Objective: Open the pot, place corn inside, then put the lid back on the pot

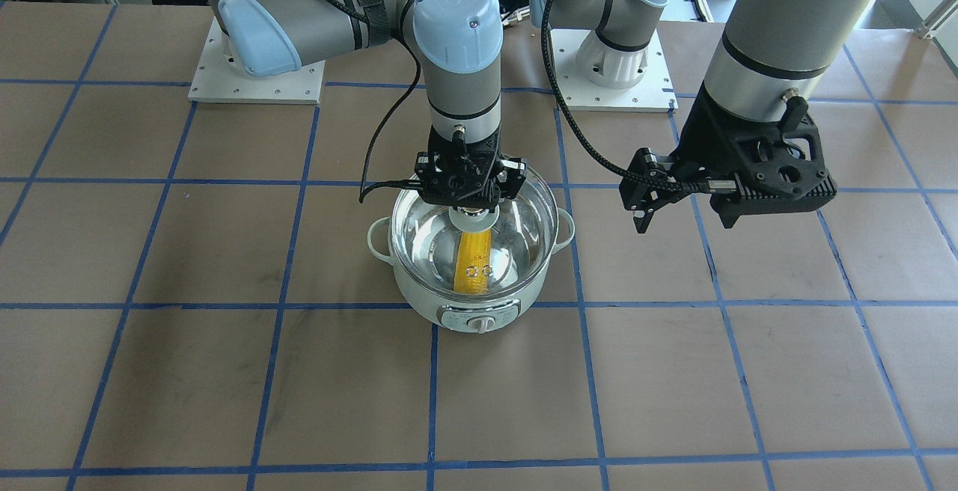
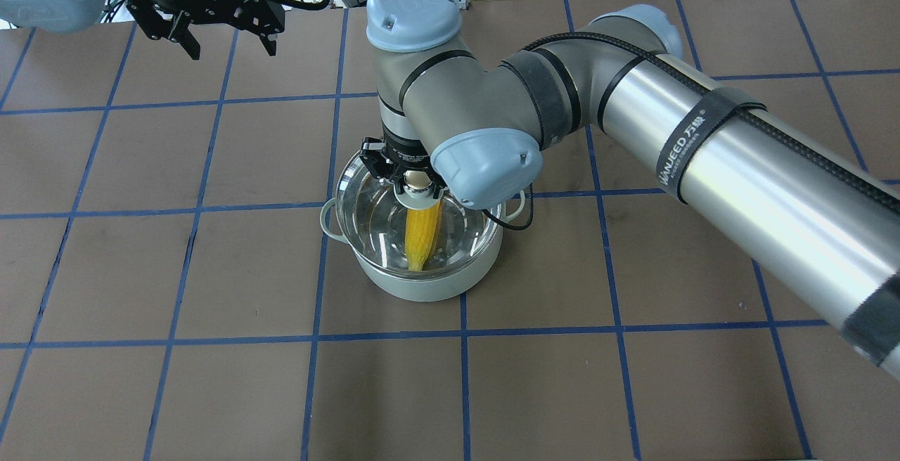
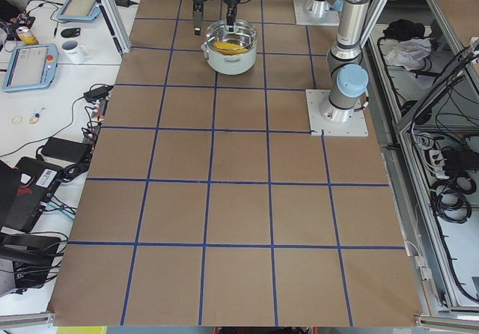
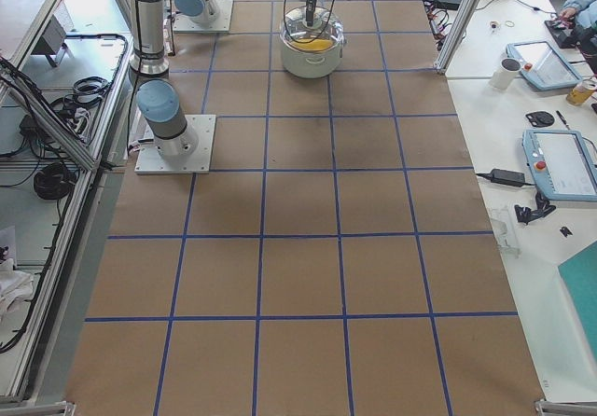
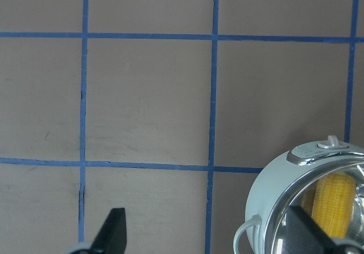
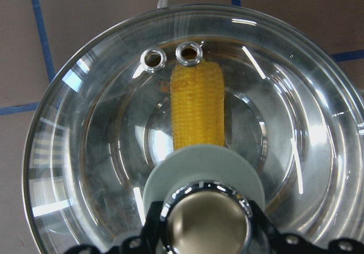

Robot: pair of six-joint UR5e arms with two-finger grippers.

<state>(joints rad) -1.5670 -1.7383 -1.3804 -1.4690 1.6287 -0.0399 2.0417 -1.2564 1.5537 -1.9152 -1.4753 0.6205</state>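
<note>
The mint-green pot (image 1: 419, 304) stands mid-table with its dial panel facing away from the robot. The yellow corn (image 1: 473, 263) lies inside it, seen through the clear glass lid (image 1: 524, 229), which covers the pot's rim. My right gripper (image 1: 471, 206) is above the pot's centre, shut on the lid's knob (image 6: 207, 225). The right wrist view looks down through the lid (image 6: 85, 151) at the corn (image 6: 198, 109) and two vent rings. My left gripper (image 2: 230, 45) is open and empty, held above the table well to the pot's side. The pot (image 5: 307, 208) shows in the corner of its wrist view.
The two arm base plates (image 1: 258, 79) (image 1: 614, 79) sit behind the pot. A black cable (image 1: 374, 169) hangs from the right wrist near the pot's handle. Side benches with tablets and a mug (image 4: 508, 73) flank the table. Brown table surface with blue grid tape surrounds the pot.
</note>
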